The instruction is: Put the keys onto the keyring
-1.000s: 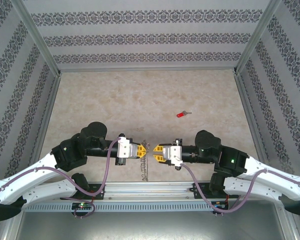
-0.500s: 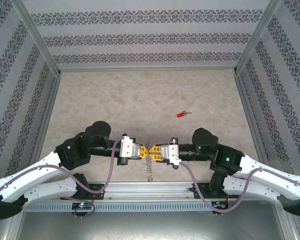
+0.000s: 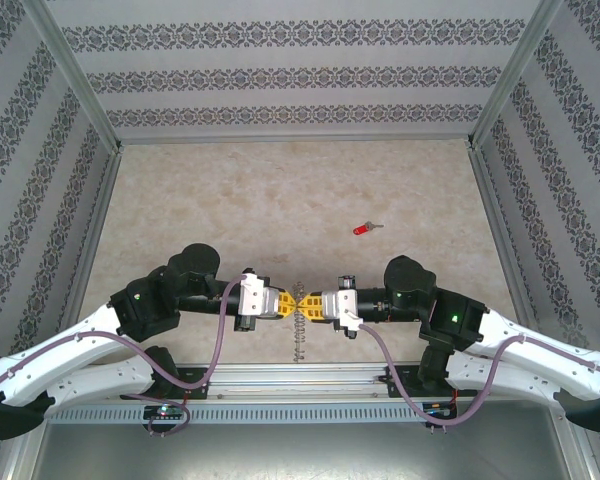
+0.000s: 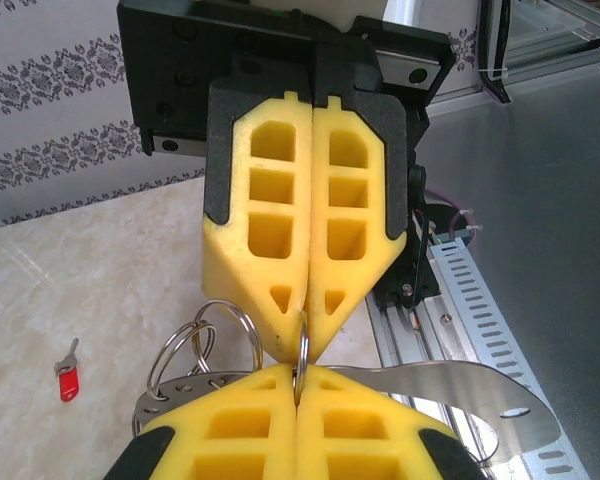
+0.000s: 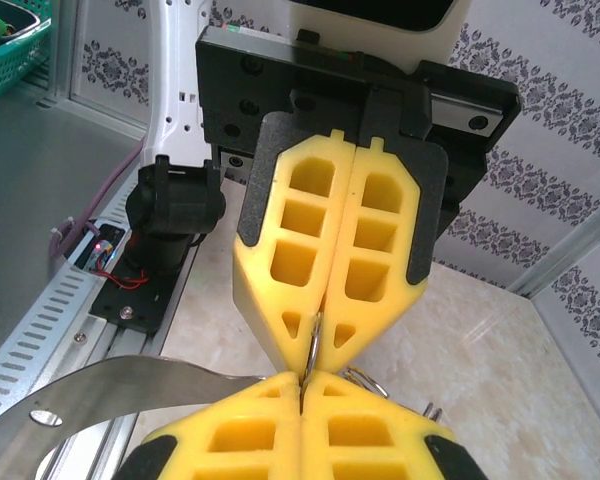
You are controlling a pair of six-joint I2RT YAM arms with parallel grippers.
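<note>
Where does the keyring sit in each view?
Top external: keyring low centre, pinched between left claw and right claw.
Left wrist: keyring bottom centre, wire in both claws' seams.
Right wrist: keyring bottom centre, same pinch.
Shared landmark: slotted rail beyond the near table edge.

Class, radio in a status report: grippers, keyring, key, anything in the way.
Left gripper and right gripper tip to tip, both shut on the keyring. Red key lying apart on the table, not on ring. Nothing blocking.
</note>
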